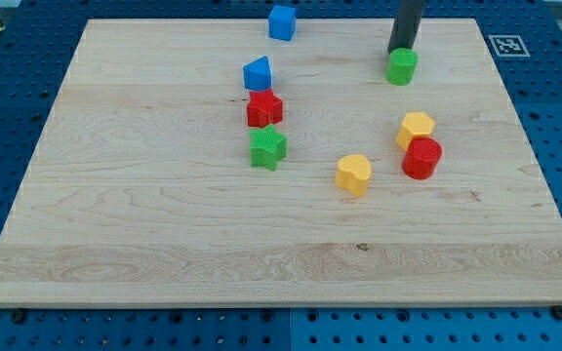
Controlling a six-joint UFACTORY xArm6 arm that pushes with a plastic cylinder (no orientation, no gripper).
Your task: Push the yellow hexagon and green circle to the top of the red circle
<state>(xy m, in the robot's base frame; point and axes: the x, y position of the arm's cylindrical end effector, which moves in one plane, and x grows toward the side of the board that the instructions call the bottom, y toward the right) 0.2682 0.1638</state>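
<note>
Up in the frame's upper right, my tip (402, 51) sits just above the green circle (402, 66), seemingly touching it. Lower down at right of centre on the worktop (144, 234), the yellow hexagon (415, 128) touches the red circle (421, 158)'s upper-left edge. No fingers exist on this rod, so none can be judged apart or together.

My tip (401, 51) touches the green circle (402, 67); yellow hexagon (416, 128) adjoins red circle (421, 158).

Two blue blocks (282, 21) (258, 73), two red (263, 108) (421, 158), two green (268, 147) (402, 66), two yellow (415, 129) (354, 175).
</note>
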